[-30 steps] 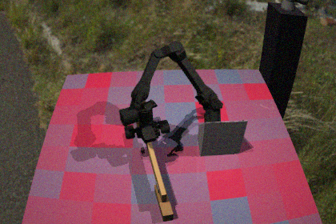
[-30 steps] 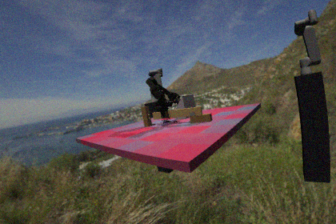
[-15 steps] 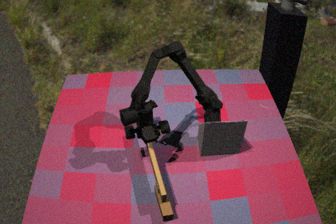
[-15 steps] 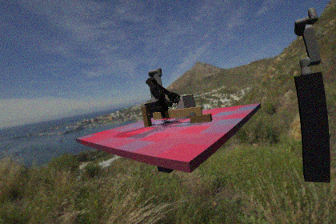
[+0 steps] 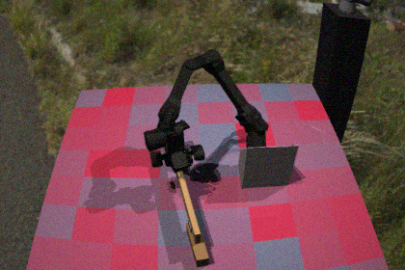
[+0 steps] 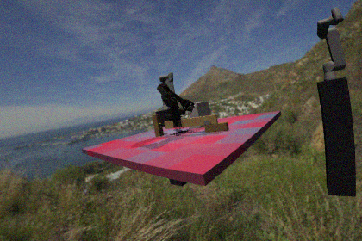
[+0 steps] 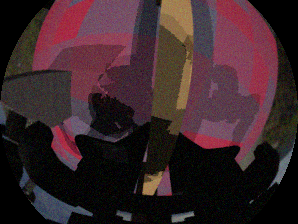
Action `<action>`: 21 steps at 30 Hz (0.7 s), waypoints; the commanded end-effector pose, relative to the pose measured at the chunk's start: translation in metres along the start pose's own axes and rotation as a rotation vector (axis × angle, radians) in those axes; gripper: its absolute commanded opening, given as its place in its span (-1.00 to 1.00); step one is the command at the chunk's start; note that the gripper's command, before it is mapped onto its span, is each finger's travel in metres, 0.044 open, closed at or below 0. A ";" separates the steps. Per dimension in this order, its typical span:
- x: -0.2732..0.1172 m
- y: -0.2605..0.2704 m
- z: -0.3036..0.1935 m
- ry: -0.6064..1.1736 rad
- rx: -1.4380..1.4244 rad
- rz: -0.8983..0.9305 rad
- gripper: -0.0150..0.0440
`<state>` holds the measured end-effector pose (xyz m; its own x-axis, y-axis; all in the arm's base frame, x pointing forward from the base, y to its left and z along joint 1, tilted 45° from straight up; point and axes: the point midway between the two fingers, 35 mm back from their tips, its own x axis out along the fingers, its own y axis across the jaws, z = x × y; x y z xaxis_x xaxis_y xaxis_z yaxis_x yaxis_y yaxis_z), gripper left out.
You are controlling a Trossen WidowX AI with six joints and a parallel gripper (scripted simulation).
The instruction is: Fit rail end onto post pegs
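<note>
Arm: a black six-joint arm (image 5: 212, 81) rises from its base beside a grey panel (image 5: 268, 165) and arches over to the near end of the rail.
Gripper: the gripper (image 5: 179, 162) is clamped on the near end of the rail, its fingers pressed on the wood from either side; in the wrist view the dark fingers flank the pale wood.
Rail: the long wooden rail (image 5: 188, 203) runs from the gripper toward the camera side of the table in the top view, a straight tan bar slightly slanted across the squares.
Rail height: in the exterior view the rail (image 6: 199, 120) sits above the table surface and looks roughly level, though the picture is too small to be sure.
Far end: it reaches the footboard block (image 5: 200, 247) near the table's front edge; the bracket itself is too small to make out.
Post: seen in the exterior view as a short brown upright (image 6: 158, 125) just beyond the gripper; in the top view the gripper covers it.
Pegs and holes: hidden by the gripper, so I cannot tell whether the pegs are inside the rail end or whether the end touches the post.
Small dark bit: a tiny dark speck (image 5: 172, 185) lies on the table just beside the rail.
Table: a tabletop (image 5: 299, 216) of red, pink and grey-violet squares, with the arm's shadow spread left of the rail.
Surround: a tall black pillar (image 5: 339, 67) with a grey jointed arm stands off the table's right corner, on a grassy slope.
</note>
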<state>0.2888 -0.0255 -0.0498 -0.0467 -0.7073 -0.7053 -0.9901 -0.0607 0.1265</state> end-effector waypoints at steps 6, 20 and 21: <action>-0.003 0.000 -0.004 -0.002 -0.004 -0.002 -0.49; -0.003 -0.001 -0.008 -0.002 -0.004 -0.002 -0.49; -0.003 -0.001 -0.008 -0.002 -0.004 -0.002 -0.49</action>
<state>0.2897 -0.0290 -0.0444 -0.0476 -0.7085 -0.7041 -0.9899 -0.0608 0.1281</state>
